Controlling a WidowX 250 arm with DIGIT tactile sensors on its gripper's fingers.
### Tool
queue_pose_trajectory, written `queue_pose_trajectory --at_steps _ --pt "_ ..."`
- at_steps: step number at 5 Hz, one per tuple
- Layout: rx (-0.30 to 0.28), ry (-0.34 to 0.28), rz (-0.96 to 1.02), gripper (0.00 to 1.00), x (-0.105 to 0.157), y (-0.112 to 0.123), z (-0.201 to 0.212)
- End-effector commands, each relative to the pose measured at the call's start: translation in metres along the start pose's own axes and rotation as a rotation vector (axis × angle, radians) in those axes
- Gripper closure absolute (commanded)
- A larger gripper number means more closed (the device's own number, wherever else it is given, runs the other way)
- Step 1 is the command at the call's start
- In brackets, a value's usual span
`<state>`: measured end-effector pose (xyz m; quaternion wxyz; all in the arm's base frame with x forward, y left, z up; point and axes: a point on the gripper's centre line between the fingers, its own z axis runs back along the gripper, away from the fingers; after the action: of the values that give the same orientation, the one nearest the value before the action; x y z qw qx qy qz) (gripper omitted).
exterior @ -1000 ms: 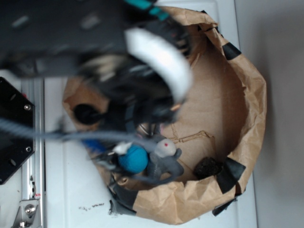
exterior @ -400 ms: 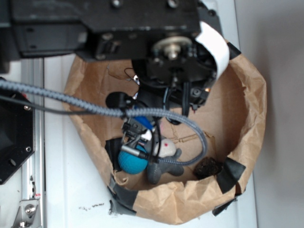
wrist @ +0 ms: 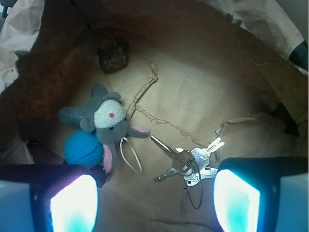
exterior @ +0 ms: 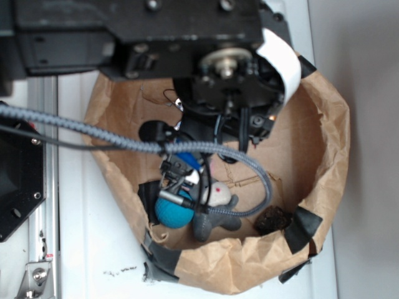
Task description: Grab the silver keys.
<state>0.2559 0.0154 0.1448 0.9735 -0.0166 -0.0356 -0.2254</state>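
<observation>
Your paper bag (wrist: pixel 203 82) holds everything. Taking the keys (wrist: pixel 188 162) as landmark: the bunny (wrist: pixel 104 116) lies well to their left, the blue ball (wrist: pixel 83 149) beyond it, a dark lump (wrist: pixel 113 54) far up-left. Your gripper (wrist: pixel 154 203) stands wide open just below them. The keys sit nearer the right finger (wrist: pixel 236 200), seemingly fanned left-to-right, so shift right.
</observation>
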Motion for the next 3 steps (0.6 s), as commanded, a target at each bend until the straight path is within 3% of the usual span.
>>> queue_pose_trajectory --at_steps 1,3 --pt "0.032 -0.006 -0.055 0.00 0.010 0.020 -0.047" --pt "0.040 -0.010 -0.061 0.00 -0.003 0.027 -0.052"
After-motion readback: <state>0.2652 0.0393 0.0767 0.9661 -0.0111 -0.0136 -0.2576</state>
